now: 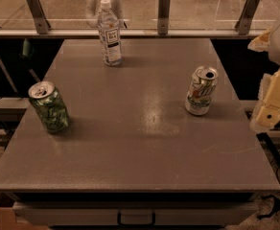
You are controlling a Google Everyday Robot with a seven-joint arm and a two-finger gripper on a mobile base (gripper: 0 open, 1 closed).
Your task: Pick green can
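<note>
The green can [49,107] stands upright near the left edge of the grey table [140,152]. It is green with a mottled lighter pattern and a silver top with a pull tab. My gripper [274,102] shows as pale yellowish-white parts at the right edge of the view, beyond the table's right side. It is far from the green can and holds nothing that I can see.
A white can with green lettering [200,90] stands at the table's right. A clear plastic bottle [109,32] stands at the back centre. A railing with metal posts [164,11] runs behind the table. A drawer handle [136,219] is at the front.
</note>
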